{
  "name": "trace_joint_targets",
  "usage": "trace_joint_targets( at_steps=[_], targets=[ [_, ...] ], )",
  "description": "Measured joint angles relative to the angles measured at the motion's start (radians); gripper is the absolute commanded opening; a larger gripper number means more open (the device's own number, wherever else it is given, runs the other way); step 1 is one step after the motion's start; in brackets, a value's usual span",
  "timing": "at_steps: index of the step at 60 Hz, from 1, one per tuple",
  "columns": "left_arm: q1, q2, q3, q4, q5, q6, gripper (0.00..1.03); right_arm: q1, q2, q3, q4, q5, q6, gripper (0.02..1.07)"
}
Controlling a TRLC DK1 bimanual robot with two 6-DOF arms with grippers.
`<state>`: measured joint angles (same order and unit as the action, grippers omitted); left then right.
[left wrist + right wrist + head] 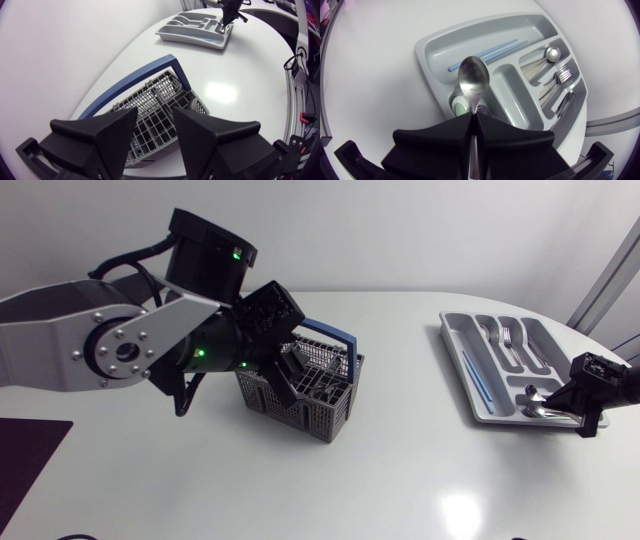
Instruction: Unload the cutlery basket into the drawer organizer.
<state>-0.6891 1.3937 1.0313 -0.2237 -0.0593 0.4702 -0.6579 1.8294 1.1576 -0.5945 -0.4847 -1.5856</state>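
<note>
A spoon [474, 82] is pinched by the right gripper [474, 120] over the half-filled tray [427, 47], at 3 o'clock from the basket [335, 418]. The left gripper [155, 114] is spread above the basket. More cutlery [325, 388] seems left inside.

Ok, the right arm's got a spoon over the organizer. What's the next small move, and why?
Probably ease the right gripper straight down, and only then open it. Its fingers are shut on the spoon, whose bowl hangs over the end of the drawer organizer nearest the gripper and apparently is not resting in a compartment yet.
</note>
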Motion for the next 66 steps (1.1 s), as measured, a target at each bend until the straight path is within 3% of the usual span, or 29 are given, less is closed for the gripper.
trace_joint_targets(
  at_steps=[33,39,52,66],
  targets=[
    [-0.084,0.000,-0.069,0.057,-0.109,0.056,0.51,0.008,0.095,0.051,0.106,0.161,-0.122,0.13],
    [-0.103,0.000,-0.092,0.093,-0.152,0.071,0.51,0.011,0.107,0.051,0.133,0.176,-0.126,0.20],
    [-0.131,0.002,-0.127,0.138,-0.202,0.092,0.51,0.016,0.108,0.051,0.158,0.193,-0.127,0.54],
    [-0.153,0.031,-0.158,0.176,-0.235,0.108,0.53,0.024,0.089,0.010,0.177,0.182,-0.108,0.71]
  ],
)
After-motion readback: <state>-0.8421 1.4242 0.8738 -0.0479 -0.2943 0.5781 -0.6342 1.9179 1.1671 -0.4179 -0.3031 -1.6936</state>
